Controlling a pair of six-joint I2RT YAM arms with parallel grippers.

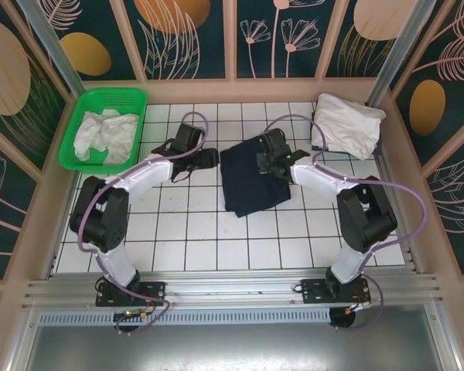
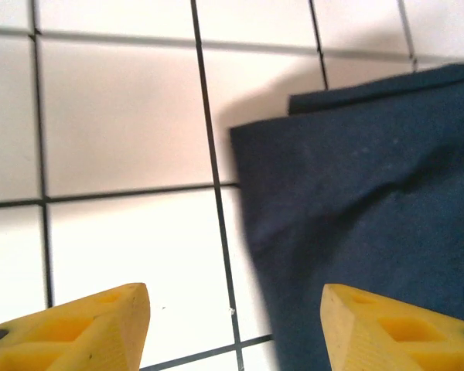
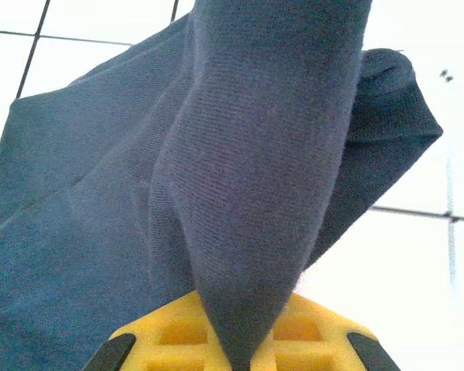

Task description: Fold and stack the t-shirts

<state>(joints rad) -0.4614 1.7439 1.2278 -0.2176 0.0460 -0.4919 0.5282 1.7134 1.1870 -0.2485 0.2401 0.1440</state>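
Note:
A dark navy t-shirt, partly folded, lies in the middle of the white tiled table. My right gripper sits on its far right part, shut on a pinched ridge of the navy cloth that rises between the yellow fingers. My left gripper hovers just left of the shirt's left edge, open, with nothing between its yellow fingertips; the navy t-shirt's edge lies under its right finger. White t-shirts lie crumpled in a green basket.
A pale folded t-shirt lies at the far right corner of the table. The green basket stands at the far left. Framed walls enclose the table on three sides. Bare tiles stretch across the near half.

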